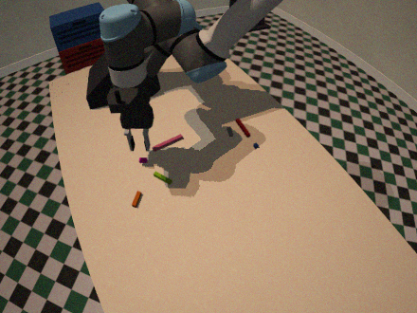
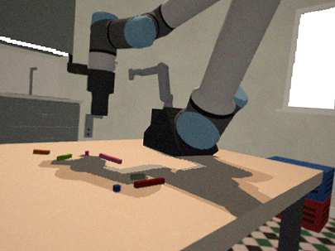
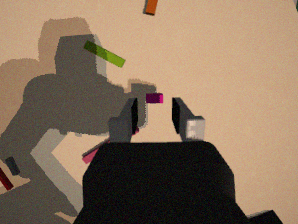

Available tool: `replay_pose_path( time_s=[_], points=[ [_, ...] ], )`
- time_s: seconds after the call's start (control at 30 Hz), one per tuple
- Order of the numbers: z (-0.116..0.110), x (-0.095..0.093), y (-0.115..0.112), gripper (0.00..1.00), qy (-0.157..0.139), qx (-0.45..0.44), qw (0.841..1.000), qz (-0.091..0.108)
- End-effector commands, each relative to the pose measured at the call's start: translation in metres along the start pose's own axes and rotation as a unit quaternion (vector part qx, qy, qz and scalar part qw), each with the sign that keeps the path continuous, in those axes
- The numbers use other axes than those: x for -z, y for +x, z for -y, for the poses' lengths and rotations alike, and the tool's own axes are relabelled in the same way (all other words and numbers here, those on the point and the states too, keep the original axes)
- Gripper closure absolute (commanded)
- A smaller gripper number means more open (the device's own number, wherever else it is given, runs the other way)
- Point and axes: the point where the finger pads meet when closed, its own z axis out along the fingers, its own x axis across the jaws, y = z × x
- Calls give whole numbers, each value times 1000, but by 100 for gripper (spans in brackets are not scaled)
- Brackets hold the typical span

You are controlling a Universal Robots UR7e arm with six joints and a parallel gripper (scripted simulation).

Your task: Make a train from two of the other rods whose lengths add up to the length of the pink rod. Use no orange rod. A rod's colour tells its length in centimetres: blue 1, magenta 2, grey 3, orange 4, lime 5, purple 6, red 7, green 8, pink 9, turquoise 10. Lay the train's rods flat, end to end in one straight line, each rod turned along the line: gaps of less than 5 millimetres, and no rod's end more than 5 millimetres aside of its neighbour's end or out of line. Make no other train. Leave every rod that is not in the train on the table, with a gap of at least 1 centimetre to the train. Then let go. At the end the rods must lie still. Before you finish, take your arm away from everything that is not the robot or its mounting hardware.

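My gripper (image 1: 138, 148) (image 2: 88, 136) (image 3: 154, 109) is open and empty, above the table near the magenta rod. The short magenta rod (image 1: 143, 160) (image 2: 87, 153) (image 3: 154, 98) lies flat; in the wrist view it shows just beyond the fingertips, between their lines. The pink rod (image 1: 168, 142) (image 2: 110, 158) (image 3: 91, 156) lies close by, partly hidden by a finger in the wrist view. The red rod (image 1: 243, 128) (image 2: 149, 182) (image 3: 5, 179) lies apart, beside the grey rod (image 1: 229, 131) (image 2: 138, 177) (image 3: 13, 166). The blue rod (image 1: 256, 145) (image 2: 116, 188) is a small cube near them.
The lime rod (image 1: 162, 177) (image 2: 64, 156) (image 3: 104, 54) and the orange rod (image 1: 136, 199) (image 2: 41, 152) (image 3: 150, 6) lie on the table (image 1: 237, 228) (image 2: 62, 219), beyond the magenta rod. The arm's shadow covers the grey rod and part of the lime rod.
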Motion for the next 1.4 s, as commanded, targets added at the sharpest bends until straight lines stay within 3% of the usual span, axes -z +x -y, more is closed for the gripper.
replay_pose_path(
  time_s=[0.0, 0.73, 1.37],
  points=[
    [-1, -10, 0, 30, -1, -1, 1000, 1],
    [-1, -36, 0, 30, -1, -1, 1000, 1],
    [0, -37, 1, 30, 0, -1, 1000, 0]
  ],
)
